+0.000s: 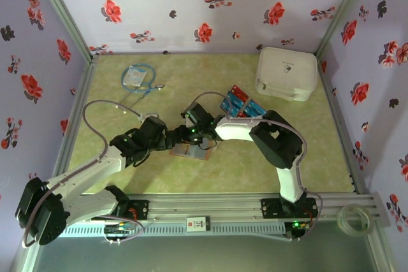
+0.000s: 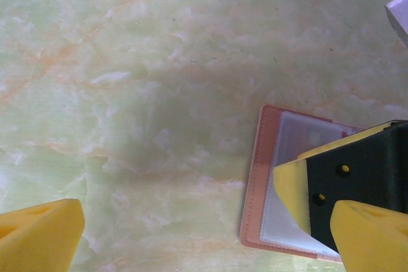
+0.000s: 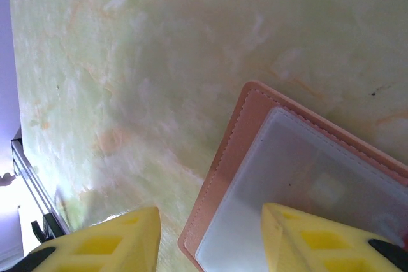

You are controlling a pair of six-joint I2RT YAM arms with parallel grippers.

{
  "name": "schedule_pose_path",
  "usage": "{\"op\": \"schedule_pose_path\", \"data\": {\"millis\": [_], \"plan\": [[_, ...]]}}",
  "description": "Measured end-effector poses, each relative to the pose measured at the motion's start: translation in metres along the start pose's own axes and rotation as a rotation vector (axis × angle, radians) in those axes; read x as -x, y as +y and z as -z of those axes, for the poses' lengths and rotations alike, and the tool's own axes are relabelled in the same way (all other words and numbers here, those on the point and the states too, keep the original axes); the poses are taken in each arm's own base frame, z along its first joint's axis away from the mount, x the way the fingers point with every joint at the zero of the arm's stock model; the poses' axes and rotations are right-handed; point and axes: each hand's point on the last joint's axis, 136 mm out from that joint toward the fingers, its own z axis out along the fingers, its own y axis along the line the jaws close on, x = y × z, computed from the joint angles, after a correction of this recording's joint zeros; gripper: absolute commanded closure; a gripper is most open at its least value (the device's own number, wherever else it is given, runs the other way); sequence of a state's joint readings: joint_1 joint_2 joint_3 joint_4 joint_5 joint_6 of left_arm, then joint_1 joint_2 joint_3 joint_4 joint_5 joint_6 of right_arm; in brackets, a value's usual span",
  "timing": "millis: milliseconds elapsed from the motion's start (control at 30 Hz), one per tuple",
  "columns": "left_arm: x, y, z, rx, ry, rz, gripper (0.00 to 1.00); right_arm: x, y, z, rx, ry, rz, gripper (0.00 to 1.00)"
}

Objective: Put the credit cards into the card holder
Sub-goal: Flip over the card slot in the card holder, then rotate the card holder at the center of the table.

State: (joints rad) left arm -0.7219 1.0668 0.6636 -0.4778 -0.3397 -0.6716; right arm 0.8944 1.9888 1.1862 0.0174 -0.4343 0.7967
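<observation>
The card holder lies open and flat on the table, brown-edged with a clear inner sleeve. My right gripper is open and straddles the holder's left edge, one finger over the sleeve and the other over bare table. That same finger shows resting on the sleeve in the left wrist view. My left gripper hangs wide open just left of the holder, with nothing between its fingers. The credit cards, red and blue, lie in a loose pile behind the right arm.
A big white case stands at the back right. A blue-and-white packet with a cable lies at the back left. A roll of tape sits on the front rail at the right. Flowered walls close in three sides.
</observation>
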Motion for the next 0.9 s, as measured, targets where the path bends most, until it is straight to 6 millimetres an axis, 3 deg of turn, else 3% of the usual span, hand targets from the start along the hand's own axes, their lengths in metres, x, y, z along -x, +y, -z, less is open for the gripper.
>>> {"op": "schedule_pose_path", "data": {"millis": [100, 200, 367, 500, 633, 767, 900], "plan": [[-0.002, 0.001, -0.002, -0.001, 0.000, 0.001, 0.00, 0.002, 0.001, 0.009, -0.007, -0.002, -0.006, 0.53], [-0.004, 0.001, -0.004, -0.003, 0.005, 0.003, 0.00, 0.013, 0.008, 0.032, -0.001, -0.034, 0.001, 0.53], [-0.011, -0.003, -0.017, -0.003, 0.042, -0.005, 0.00, 0.040, 0.019, 0.097, -0.021, -0.150, 0.048, 0.53], [-0.020, -0.006, -0.027, -0.002, 0.083, -0.016, 0.00, 0.040, 0.010, 0.138, -0.129, -0.221, 0.103, 0.50], [-0.022, -0.011, -0.033, -0.015, 0.095, -0.017, 0.00, 0.017, -0.025, 0.156, -0.273, -0.221, 0.112, 0.48], [-0.027, -0.014, -0.040, -0.014, 0.117, -0.022, 0.00, -0.016, -0.073, 0.148, -0.397, -0.143, 0.072, 0.49], [-0.029, -0.016, -0.047, -0.004, 0.139, -0.028, 0.00, -0.035, -0.100, 0.137, -0.454, -0.080, 0.045, 0.55]]}}
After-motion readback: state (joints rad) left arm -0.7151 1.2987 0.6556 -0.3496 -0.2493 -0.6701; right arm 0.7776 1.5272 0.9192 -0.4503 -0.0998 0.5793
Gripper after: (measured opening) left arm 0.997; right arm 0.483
